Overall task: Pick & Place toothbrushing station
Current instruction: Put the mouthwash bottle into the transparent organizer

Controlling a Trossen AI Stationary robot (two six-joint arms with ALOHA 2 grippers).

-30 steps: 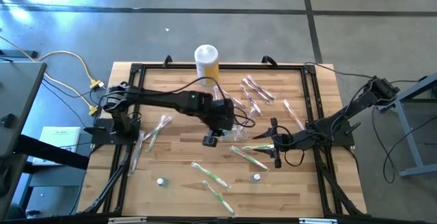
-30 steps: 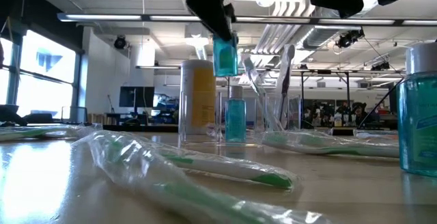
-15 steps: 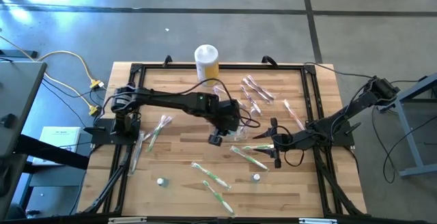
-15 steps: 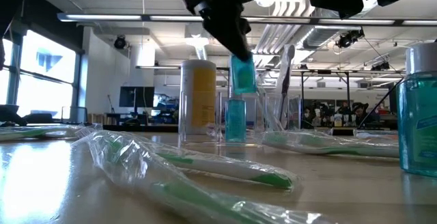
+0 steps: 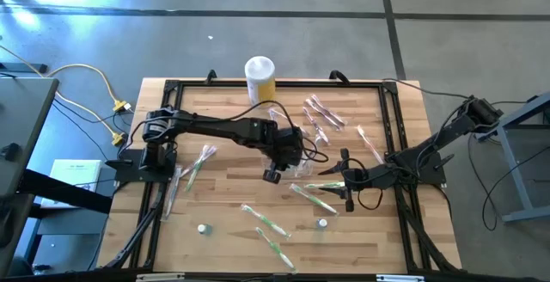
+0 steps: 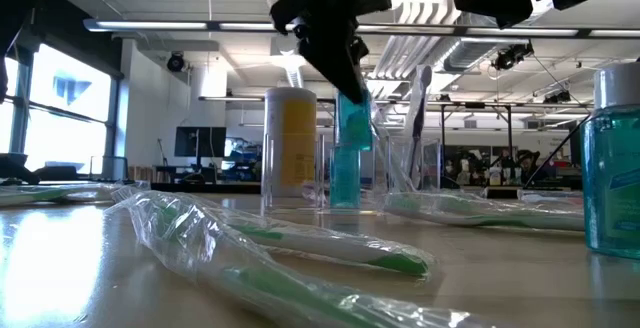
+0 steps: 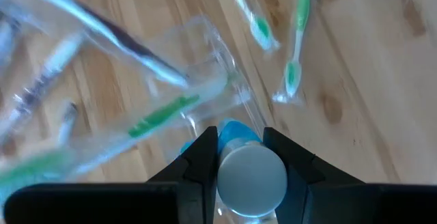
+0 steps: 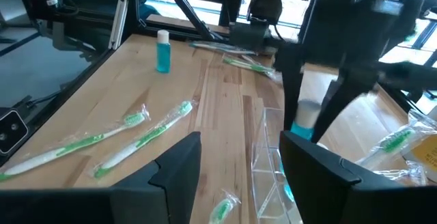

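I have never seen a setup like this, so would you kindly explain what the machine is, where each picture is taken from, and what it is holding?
These are two dark robot arms at a wooden table. One picture looks straight down from above, one looks level across the tabletop, and two come from cameras on the arms' wrists. The left claw is shut on a small blue bottle with a white cap, holding it over a see-through plastic holder near the table's middle. The right claw waits open beside that holder. Wrapped toothbrushes lie scattered about, a yellow canister with a white lid stands at the far edge, and other small blue bottles stand on the table.
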